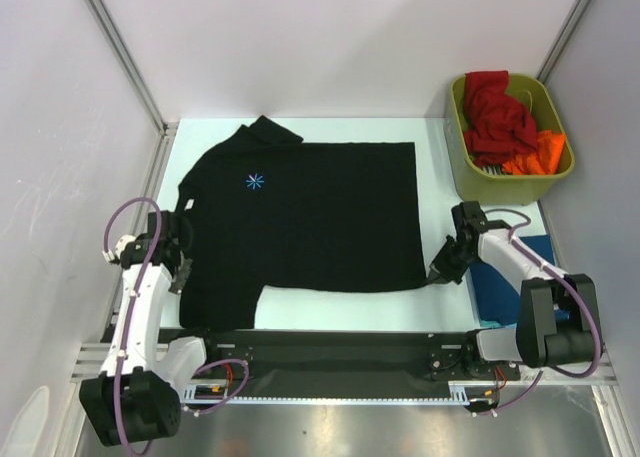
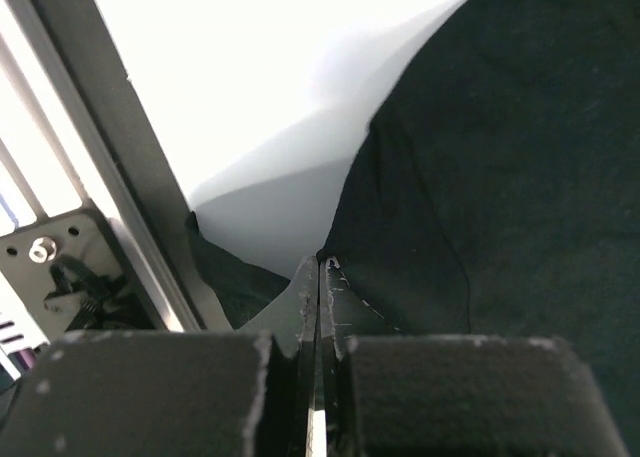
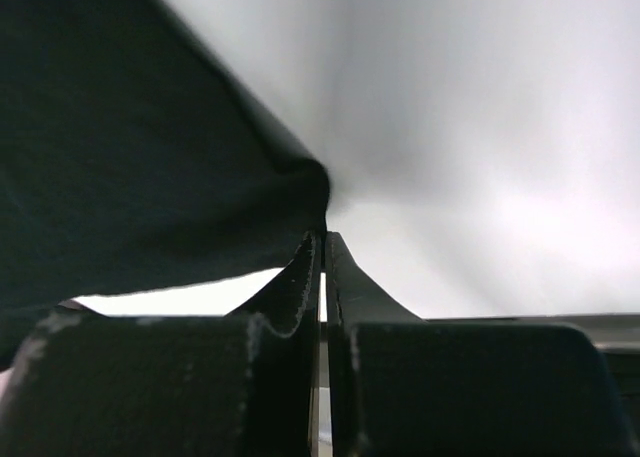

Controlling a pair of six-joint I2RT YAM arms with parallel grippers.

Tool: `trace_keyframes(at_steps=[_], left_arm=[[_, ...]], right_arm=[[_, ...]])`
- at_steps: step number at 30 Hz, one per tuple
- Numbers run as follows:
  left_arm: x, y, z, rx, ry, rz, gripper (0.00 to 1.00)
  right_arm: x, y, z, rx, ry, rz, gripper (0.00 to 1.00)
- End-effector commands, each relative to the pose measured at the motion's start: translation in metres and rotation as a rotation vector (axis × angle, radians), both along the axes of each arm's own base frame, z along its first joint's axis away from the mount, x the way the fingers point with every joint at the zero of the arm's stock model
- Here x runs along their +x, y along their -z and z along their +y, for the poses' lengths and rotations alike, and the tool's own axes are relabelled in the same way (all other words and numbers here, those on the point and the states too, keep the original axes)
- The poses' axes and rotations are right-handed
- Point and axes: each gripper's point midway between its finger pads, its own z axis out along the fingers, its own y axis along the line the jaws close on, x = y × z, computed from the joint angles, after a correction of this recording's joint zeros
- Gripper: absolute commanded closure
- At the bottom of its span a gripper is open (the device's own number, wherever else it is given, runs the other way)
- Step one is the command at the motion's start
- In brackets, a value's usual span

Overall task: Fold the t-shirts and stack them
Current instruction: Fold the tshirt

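A black t-shirt point(image 1: 310, 217) with a small light-blue starburst print point(image 1: 256, 182) lies spread flat on the white table. At the shirt's near left sleeve, my left gripper point(image 1: 183, 277) is shut, its tips point(image 2: 320, 265) pinching the edge of the black cloth point(image 2: 500, 177). My right gripper point(image 1: 437, 274) is shut on the near right hem corner; in the right wrist view the black cloth point(image 3: 130, 177) bunches right at the closed tips point(image 3: 323, 235). A red t-shirt point(image 1: 495, 112) and an orange one point(image 1: 540, 155) lie in the bin. A dark blue one point(image 1: 500, 289) lies under my right arm.
The olive-green bin point(image 1: 505, 185) stands at the far right. A metal frame rail point(image 2: 130, 177) runs along the table's left edge, close to my left gripper. White walls enclose the table on three sides.
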Motion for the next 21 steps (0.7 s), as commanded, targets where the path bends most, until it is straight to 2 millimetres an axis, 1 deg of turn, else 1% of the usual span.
trace_keyframes(at_steps=[1, 2, 3, 5, 6, 7, 8, 9, 10, 11, 12, 13, 14, 15, 16, 17, 19, 20, 21], left_arm=[[0.02, -0.014, 0.008, 0.052, 0.048, -0.04, 1.0], [0.024, -0.015, 0.008, 0.053, 0.058, -0.05, 0.99], [0.029, -0.016, 0.008, 0.056, 0.086, -0.054, 1.0], [0.046, -0.021, 0.006, 0.044, 0.123, -0.086, 1.0], [0.051, -0.022, 0.004, 0.042, 0.158, -0.084, 1.0], [0.062, -0.022, 0.003, 0.038, 0.188, -0.089, 1.0], [0.069, -0.024, 0.0, 0.031, 0.212, -0.095, 1.0], [0.079, -0.031, -0.001, 0.038, 0.236, -0.105, 1.0], [0.088, -0.031, -0.003, 0.041, 0.26, -0.101, 1.0], [0.097, -0.036, -0.003, 0.052, 0.271, -0.11, 1.0], [0.104, -0.038, -0.004, 0.057, 0.284, -0.111, 1.0], [0.109, -0.038, -0.005, 0.058, 0.293, -0.109, 1.0], [0.115, -0.031, -0.005, 0.052, 0.301, -0.081, 1.0], [0.123, -0.034, -0.004, 0.059, 0.307, -0.093, 1.0], [0.128, -0.032, -0.004, 0.059, 0.313, -0.088, 1.0], [0.136, -0.031, -0.003, 0.061, 0.322, -0.079, 1.0], [0.144, -0.032, 0.001, 0.087, 0.346, -0.051, 1.0], [0.153, -0.04, 0.003, 0.099, 0.356, -0.07, 1.0], [0.159, -0.037, 0.004, 0.107, 0.375, -0.059, 1.0]], right_arm=[[0.022, -0.012, -0.002, -0.029, -0.097, -0.055, 1.0], [0.031, -0.017, -0.002, -0.03, -0.104, -0.079, 1.0], [0.037, -0.019, -0.002, -0.033, -0.107, -0.091, 1.0], [0.047, -0.018, -0.001, -0.032, -0.126, -0.094, 1.0], [0.056, -0.023, 0.0, -0.033, -0.132, -0.109, 1.0], [0.06, -0.02, 0.0, -0.033, -0.134, -0.096, 1.0], [0.064, -0.021, 0.0, -0.033, -0.137, -0.098, 1.0], [0.068, -0.022, 0.0, -0.031, -0.137, -0.099, 1.0], [0.077, -0.025, 0.0, -0.033, -0.136, -0.108, 1.0], [0.081, -0.026, 0.0, -0.036, -0.142, -0.111, 1.0], [0.086, -0.026, -0.002, -0.047, -0.142, -0.115, 1.0], [0.094, -0.031, -0.001, -0.049, -0.144, -0.133, 1.0], [0.098, -0.026, -0.001, -0.048, -0.144, -0.118, 1.0], [0.101, -0.026, -0.001, -0.047, -0.149, -0.116, 1.0], [0.11, -0.029, 0.0, -0.043, -0.155, -0.134, 1.0], [0.113, -0.023, 0.002, -0.034, -0.165, -0.119, 1.0], [0.119, -0.022, 0.004, -0.036, -0.185, -0.108, 1.0], [0.126, -0.024, 0.003, -0.038, -0.192, -0.121, 1.0], [0.128, -0.019, 0.002, -0.046, -0.198, -0.111, 1.0]])
